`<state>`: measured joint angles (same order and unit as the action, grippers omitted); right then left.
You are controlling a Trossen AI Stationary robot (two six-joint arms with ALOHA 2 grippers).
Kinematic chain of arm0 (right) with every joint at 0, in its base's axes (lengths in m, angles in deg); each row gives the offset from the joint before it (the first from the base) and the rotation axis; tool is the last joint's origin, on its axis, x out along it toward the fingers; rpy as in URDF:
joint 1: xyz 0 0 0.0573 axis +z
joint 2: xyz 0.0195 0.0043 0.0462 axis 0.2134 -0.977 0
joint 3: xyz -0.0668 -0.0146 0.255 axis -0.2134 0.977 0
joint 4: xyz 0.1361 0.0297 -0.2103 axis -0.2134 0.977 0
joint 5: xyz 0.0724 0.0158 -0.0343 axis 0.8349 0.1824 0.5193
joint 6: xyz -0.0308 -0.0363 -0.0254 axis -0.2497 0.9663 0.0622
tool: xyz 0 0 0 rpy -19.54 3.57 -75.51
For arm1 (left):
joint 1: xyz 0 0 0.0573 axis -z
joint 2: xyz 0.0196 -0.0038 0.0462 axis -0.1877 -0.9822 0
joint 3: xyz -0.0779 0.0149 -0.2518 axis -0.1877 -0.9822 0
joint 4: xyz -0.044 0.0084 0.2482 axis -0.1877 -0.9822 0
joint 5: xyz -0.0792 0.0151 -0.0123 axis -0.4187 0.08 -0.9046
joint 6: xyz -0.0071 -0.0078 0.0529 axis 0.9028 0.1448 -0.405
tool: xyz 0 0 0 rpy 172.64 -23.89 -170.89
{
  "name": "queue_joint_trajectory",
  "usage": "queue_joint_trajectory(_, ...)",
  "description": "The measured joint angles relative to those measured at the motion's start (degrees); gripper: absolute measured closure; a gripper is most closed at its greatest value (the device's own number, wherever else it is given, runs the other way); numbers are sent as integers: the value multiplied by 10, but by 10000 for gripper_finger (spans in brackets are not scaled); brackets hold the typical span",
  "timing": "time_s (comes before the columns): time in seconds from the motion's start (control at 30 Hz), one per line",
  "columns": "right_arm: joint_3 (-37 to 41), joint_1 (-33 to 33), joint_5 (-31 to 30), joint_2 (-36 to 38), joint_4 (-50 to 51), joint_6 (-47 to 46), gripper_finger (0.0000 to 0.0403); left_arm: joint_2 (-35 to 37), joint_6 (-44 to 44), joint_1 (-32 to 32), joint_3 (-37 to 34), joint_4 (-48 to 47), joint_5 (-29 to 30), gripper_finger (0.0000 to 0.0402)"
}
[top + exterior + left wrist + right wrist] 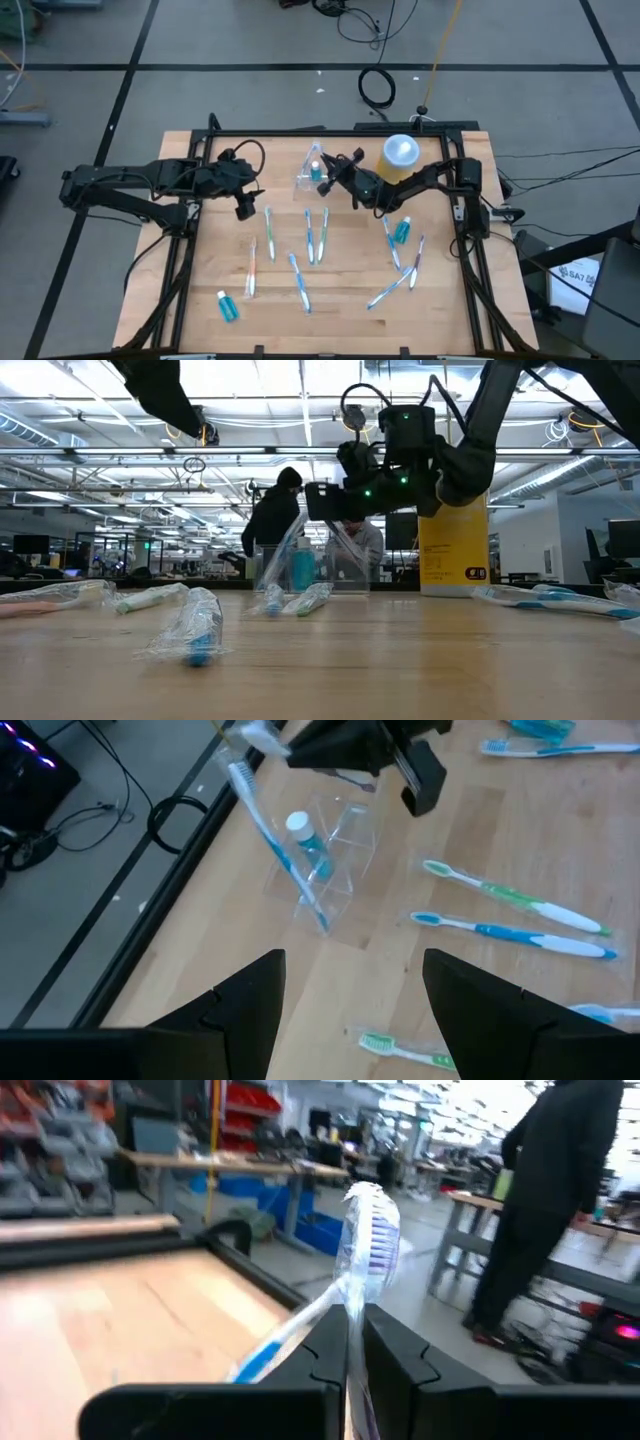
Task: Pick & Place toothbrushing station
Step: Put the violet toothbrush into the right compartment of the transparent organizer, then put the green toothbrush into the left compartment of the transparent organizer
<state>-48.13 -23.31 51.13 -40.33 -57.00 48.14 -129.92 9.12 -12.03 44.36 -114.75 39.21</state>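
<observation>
One clear holder, the toothbrushing station (312, 170), logged at the far middle of the bench (220, 250), just left of the yellow jar (398, 160).

High view: my right claw (333, 172) sits right beside the station, pinched shut on a wrapped toothbrush (322, 168) whose lower end reaches into the holder. A small blue tube already stands inside. My left claw (243, 205) waits well to the left, fingers partly open, holding nothing. Loose brushes lie scattered over the middle and right of the bench.

Low view: station (300, 568) stands upright on the bench, walls see-through, my right claw (335, 510) hanging just above it. A person stands in the room behind.

Left wrist view: station (325, 860) shows thin, colourless walls; another toothbrush (270, 830) leans across it at a slant into the cup.

Right wrist view: my fingers are closed tight on the wrapped toothbrush (362, 1245), bristle end up.

Handling, as I judge it: light, stiff, thin plastic; smooth and likely slippery; tips easily if nudged by the brush. Best hold would be across one upright wall at the rim, gently, since hard pinching could crack or flex it. The leaning brush may lever it over.
</observation>
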Motion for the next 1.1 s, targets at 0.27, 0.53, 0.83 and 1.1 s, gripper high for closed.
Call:
queue_joint_trajectory(0.27, 0, 30, -75, 0, 13, 52, 357, 0, 12, 0, 0, 0, 0, 158)
queue_joint_trajectory(0.53, 0, 41, -135, 0, 24, -17, 286, 0, 32, 0, 0, 0, -2, 158)
queue_joint_trajectory(0.83, 3, 81, -150, 27, 30, 13, 222, 0, 49, 0, 0, 0, -3, 158)
queue_joint_trajectory(1.1, 31, 141, -131, 128, 132, 5, 205, 0, 71, 14, 0, -1, -48, 158)
